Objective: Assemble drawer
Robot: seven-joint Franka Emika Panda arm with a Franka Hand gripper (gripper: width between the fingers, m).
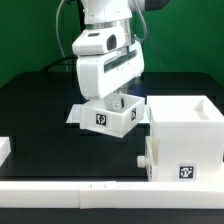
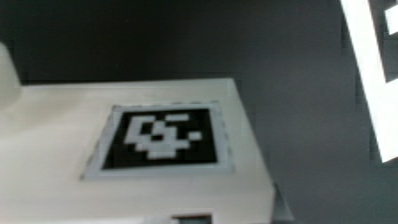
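Observation:
A small white tray (image 1: 108, 116) with a square tag on its front sits under my gripper (image 1: 118, 98) at the table's middle. The fingers reach down into the open tray and are shut on its wall; the fingertips are hidden. In the wrist view the tray's tagged face (image 2: 160, 135) fills the lower left of the picture and no finger shows. The large white case (image 1: 186, 138) stands just to the tray's right in the exterior view. It has a tag low on its front and a round knob (image 1: 143, 160) sticking out of its left side.
A long low white rail (image 1: 70, 192) runs along the table's front edge. A short white piece (image 1: 5, 148) lies at the exterior view's left. The table top is black, and a green wall stands behind it. A white strip (image 2: 379, 80) crosses the wrist view's edge.

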